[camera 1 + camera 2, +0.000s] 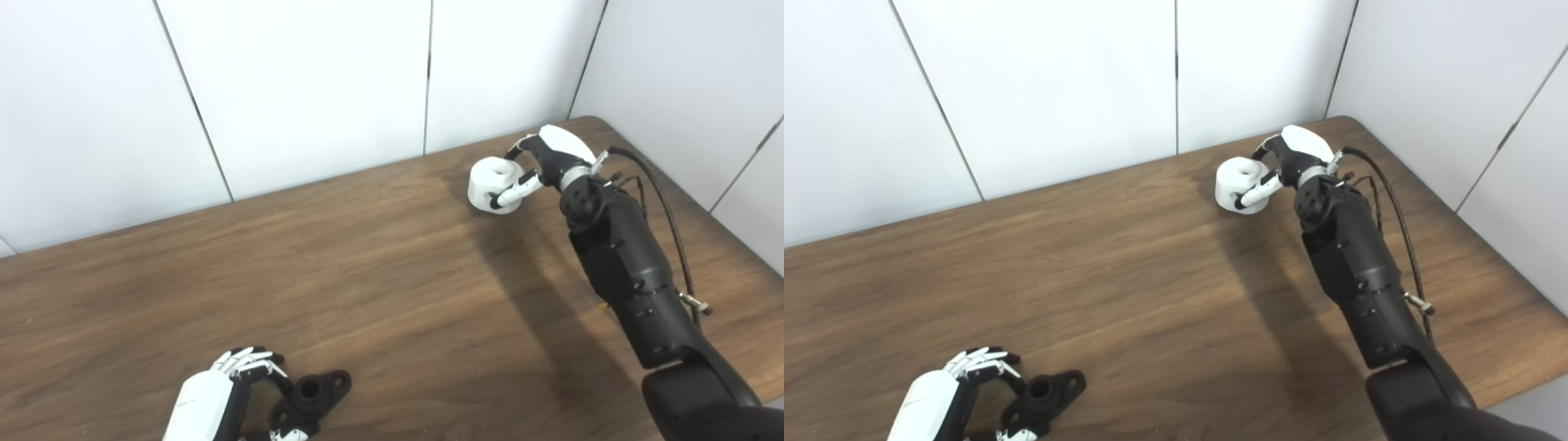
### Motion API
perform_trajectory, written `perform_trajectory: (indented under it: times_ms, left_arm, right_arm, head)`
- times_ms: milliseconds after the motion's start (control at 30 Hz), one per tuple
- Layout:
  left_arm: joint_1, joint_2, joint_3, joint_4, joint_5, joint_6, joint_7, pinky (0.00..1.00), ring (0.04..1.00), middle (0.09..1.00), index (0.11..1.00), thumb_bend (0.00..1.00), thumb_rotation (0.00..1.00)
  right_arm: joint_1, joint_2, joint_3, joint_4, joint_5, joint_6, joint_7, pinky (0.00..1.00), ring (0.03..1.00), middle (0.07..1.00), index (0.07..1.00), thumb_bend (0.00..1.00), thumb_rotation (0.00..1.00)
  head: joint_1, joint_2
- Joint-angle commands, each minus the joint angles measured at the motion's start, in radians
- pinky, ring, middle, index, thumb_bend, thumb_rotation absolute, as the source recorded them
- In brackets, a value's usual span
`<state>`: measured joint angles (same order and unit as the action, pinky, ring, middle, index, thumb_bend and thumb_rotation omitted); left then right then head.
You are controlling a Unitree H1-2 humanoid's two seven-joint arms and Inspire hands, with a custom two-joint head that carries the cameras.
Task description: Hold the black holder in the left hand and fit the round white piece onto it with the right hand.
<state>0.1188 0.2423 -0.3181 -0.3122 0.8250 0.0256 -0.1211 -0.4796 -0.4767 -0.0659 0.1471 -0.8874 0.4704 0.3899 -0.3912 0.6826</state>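
The black holder (313, 391), a short tube with a flange on either side, lies on the wooden table (380, 275) at the front left. My left hand (228, 392) comes in beside it, fingers curled over its left flange and thumb (288, 434) under its near end, closed on it. At the back right, my right hand (545, 160) is shut on the round white piece (493, 184), a thick ring with a centre hole. Its thumb crosses the front of the piece and its fingers wrap behind. I cannot tell whether the piece touches the table.
White wall panels (306, 92) stand close behind the table's far edge and along its right side. The right forearm (625, 269), with a black cable (667, 214) looping beside it, stretches over the table's right part.
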Motion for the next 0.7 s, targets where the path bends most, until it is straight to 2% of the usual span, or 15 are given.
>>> perform_trajectory:
  times_ms: [0,333,367,433,667]
  left_arm:
    - [0.016,0.004,-0.004,-0.008,0.005,0.015,-0.026,0.9,0.828,0.747,0.485,0.52,0.04]
    - [0.022,-0.001,-0.001,-0.016,0.005,0.014,-0.027,0.89,0.823,0.743,0.484,0.52,0.04]
    - [0.022,-0.001,-0.001,-0.016,0.004,0.014,-0.027,0.9,0.824,0.744,0.485,0.52,0.04]
    - [0.023,-0.001,-0.001,-0.017,0.007,0.016,-0.028,0.9,0.826,0.746,0.485,0.52,0.04]
    - [0.023,0.001,-0.001,-0.023,0.009,0.021,-0.035,0.91,0.828,0.747,0.485,0.52,0.04]
  right_arm:
    - [-0.027,-0.039,0.0,-0.037,0.002,-0.001,-0.029,1.0,1.0,0.92,0.658,0.86,0.24]
    - [-0.011,-0.045,0.006,-0.051,0.017,-0.002,-0.032,1.0,1.0,0.891,0.598,0.84,0.21]
    - [-0.009,-0.045,0.007,-0.052,0.023,-0.002,-0.039,1.0,1.0,0.881,0.545,0.69,0.18]
    - [0.0,-0.043,0.007,-0.052,0.041,-0.016,-0.084,1.0,0.991,0.852,0.499,0.56,0.15]
    - [0.01,-0.052,0.035,-0.056,0.075,-0.025,-0.158,1.0,0.964,0.816,0.485,0.53,0.14]
  head:
    - [0.0,0.0]
    - [0.002,0.006]
    - [0.002,0.006]
    - [0.004,0.007]
    - [0.005,0.013]
